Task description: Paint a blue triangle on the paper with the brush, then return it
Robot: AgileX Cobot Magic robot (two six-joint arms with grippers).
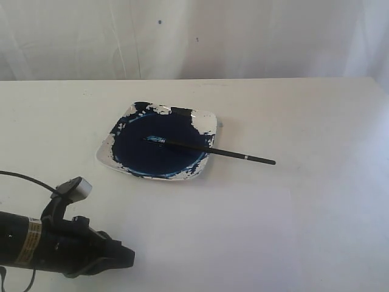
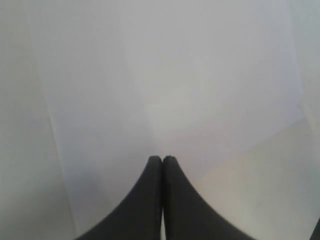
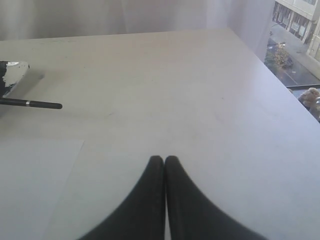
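On the white table (image 1: 316, 207), toward its middle, the paint dish (image 1: 205, 119) is sitting with dark blue paint covering most of it. The brush (image 1: 214, 151) is lying across the dish. Its tip is resting in the paint, its black handle is crossing the right-hand rim, and its far end is reaching out over bare table.

From the right wrist we are seeing one corner of the paper (image 3: 35, 190). The sheet is lying flat and plain white, hardly standing out from the table, near the dish. From the left wrist it is filling much of the view beneath our left gripper (image 2: 162, 159), whose two black fingers are pressing together tip to tip with nothing between them.

Our right gripper (image 3: 164, 159) is standing the same way, fingers closed against each other and empty. It is sitting over bare table just beside the paper's edge, well apart from the brush. In the exterior view our left arm is lying low at the lower left, apart from the dish.
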